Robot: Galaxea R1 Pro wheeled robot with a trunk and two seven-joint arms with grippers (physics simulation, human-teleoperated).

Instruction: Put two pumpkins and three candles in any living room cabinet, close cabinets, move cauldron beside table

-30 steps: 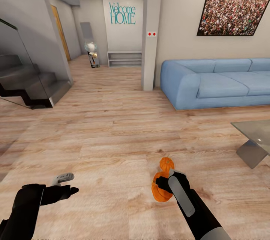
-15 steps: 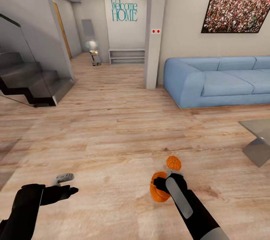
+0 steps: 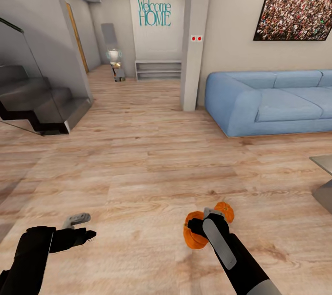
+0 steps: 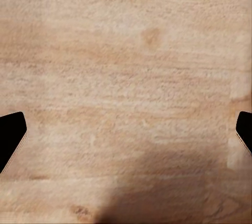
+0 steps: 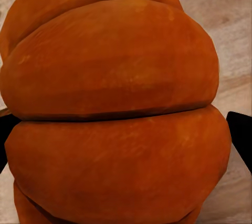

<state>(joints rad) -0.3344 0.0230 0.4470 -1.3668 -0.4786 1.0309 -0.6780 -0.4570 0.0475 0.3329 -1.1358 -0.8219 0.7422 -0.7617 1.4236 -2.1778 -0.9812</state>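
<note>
Wood floor (image 3: 138, 170) | right pincer (image 3: 208, 221) held one pumpkin (image 3: 193, 236) | second pumpkin (image 3: 226, 211) at its 1 o'clock | left pincer (image 3: 79, 225) wide, empty

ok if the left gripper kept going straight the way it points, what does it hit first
Probably the wood floor: the left gripper is open, nothing is between its fingers, and bare planks lie ahead, though the gap is hard to judge.

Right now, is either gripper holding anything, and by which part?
The right gripper holds a pumpkin across its ribbed sides. The left gripper is open, holding nothing.
</note>
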